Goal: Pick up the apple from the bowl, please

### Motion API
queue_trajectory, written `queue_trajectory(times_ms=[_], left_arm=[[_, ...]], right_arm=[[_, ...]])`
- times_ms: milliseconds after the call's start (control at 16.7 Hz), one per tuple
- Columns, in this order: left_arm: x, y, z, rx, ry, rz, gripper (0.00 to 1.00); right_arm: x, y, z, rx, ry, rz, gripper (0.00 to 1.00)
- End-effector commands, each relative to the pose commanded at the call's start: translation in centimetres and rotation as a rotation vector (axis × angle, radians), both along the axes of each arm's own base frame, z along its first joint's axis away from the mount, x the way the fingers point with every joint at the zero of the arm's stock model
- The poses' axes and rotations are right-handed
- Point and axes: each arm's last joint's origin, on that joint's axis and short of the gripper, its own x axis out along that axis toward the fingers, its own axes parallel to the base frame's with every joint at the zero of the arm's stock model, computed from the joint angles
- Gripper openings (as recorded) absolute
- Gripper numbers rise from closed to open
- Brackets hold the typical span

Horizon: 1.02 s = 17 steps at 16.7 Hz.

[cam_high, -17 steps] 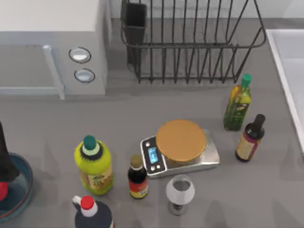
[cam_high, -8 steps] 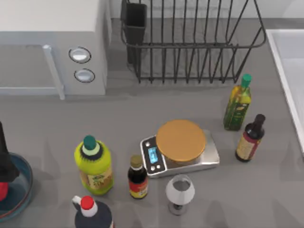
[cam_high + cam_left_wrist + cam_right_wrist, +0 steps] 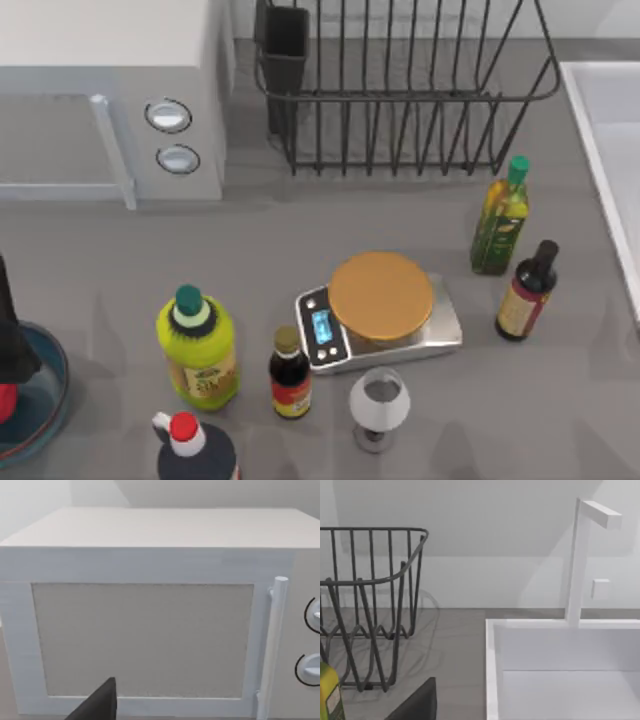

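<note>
At the far left edge of the top view, the left arm's dark pincer reaches down over the bowl; whether it is apart or together I cannot tell, because the frame edge cuts it off. A sliver of the red apple shows just under it, inside the teal bowl, which sits at the near left corner of the grey surface. The left wrist view looks past a dark finger at the white microwave, its door handle upright on the right side of the door. In the top view the microwave stands at the far left, with two round knobs facing the bowl's side of the surface. Right of the bowl stand a yellow-green bottle, a dark bottle with a red cap near the front edge, and a small brown sauce bottle. Further right are a stemmed glass and a kitchen scale with an orange plate. A wire dish rack stands at the far side. At the right are a green-capped oil bottle and a dark bottle, with a white sink beyond. The right wrist view shows a dark finger, the rack and the sink with its tap.
</note>
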Motion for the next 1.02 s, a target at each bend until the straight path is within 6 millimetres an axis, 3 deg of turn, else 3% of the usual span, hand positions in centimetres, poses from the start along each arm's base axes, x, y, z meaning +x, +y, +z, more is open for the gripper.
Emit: queue_trajectory(times_ms=[540,780,1020], left_arm=[[0.1,0.1,0.8,0.006,0.07,0.004,1.0],[1.0,0.2,2.9,0.02,0.314,0.015,1.0],[3.8,0.6,4.9,0.032,0.678,0.02,1.0]], right_arm=[[0.0,0.0,0.0,0.0,0.0,0.0,1.0],[0.0,0.0,0.0,0.0,0.0,0.0,1.0],[0.0,0.0,0.0,0.0,0.0,0.0,1.0]])
